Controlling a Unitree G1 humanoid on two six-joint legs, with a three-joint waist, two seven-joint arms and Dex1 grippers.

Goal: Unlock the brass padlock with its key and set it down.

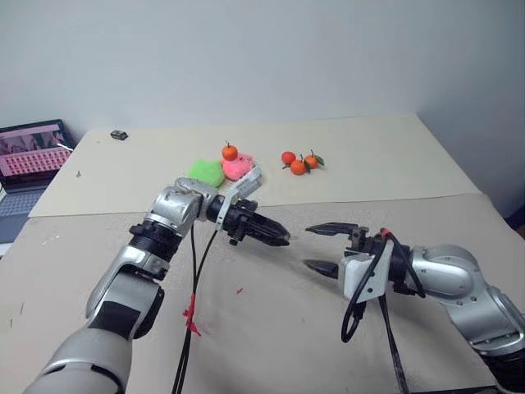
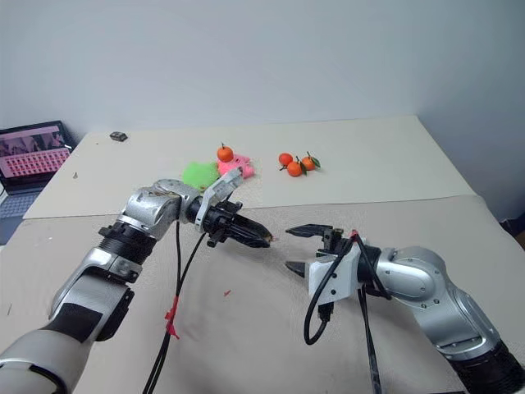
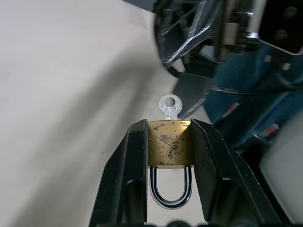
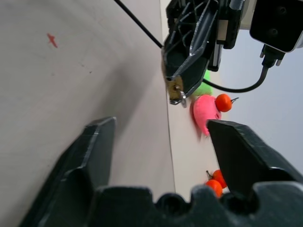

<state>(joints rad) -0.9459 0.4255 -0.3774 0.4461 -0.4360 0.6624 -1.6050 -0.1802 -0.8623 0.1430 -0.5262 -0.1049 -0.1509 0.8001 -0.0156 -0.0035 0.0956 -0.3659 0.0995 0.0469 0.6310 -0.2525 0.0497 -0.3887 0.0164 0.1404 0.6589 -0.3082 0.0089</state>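
Note:
The brass padlock (image 3: 169, 142) sits clamped between the two black fingers of my left gripper (image 3: 168, 125), which is shut on its body. Its silvery shackle (image 3: 170, 194) points back toward the wrist, and a small silver key (image 3: 170, 106) sticks out of the far end. In the head views the left gripper (image 1: 281, 238) is held above the table, pointing right at my right gripper (image 1: 320, 248). The right gripper is open a short gap away, with nothing between its fingers. The right wrist view shows the padlock (image 4: 174, 88) and key (image 4: 182, 99) ahead of the right gripper (image 4: 161, 137).
Three oranges (image 1: 299, 162) lie on the far half of the table. A green pad (image 1: 206, 171) and a pink pad (image 1: 238, 167) with an orange on top lie beside them. A laptop (image 1: 31, 152) stands at far left. A red speck (image 1: 239, 290) lies on the near sheet.

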